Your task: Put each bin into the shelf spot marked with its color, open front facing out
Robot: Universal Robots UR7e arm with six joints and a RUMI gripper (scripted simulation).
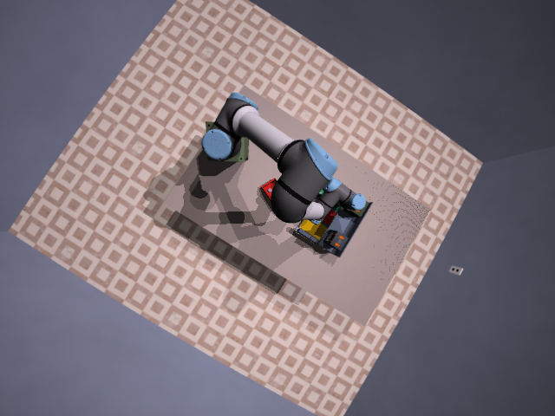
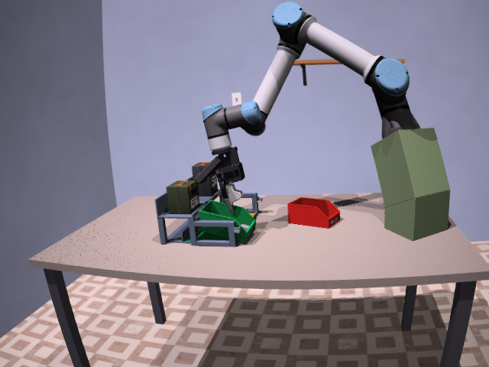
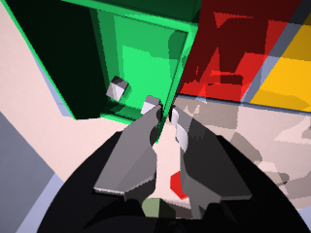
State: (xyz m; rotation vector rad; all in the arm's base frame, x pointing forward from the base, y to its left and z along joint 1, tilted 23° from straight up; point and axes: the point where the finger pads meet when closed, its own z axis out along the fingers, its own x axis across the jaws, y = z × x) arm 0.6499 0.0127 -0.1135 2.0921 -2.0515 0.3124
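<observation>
The green bin [image 2: 211, 210] [image 3: 146, 58] is partly in the shelf [image 2: 192, 232], its open front facing out and tipped down over the shelf's front edge. Two grey parts [image 3: 117, 88] lie inside it near the front. My gripper [image 3: 165, 105] [image 2: 231, 211] is shut on the bin's side wall, near the front. The red bin [image 2: 306, 215] [image 1: 267, 190] stands upright on the table in front of the shelf, with something light inside. The red mark [image 3: 253, 44] [image 1: 329, 217] and yellow mark [image 3: 287, 94] [image 1: 312, 227] show beside the green bin. The green mark is mostly hidden.
An olive box [image 2: 177, 199] and a dark grey box [image 2: 204, 184] [image 1: 335, 238] stand on the low board above the shelf's rear. Side rails bound the shelf, and a lip runs along its front. The robot's green base block [image 2: 418, 166] stands beyond the red bin.
</observation>
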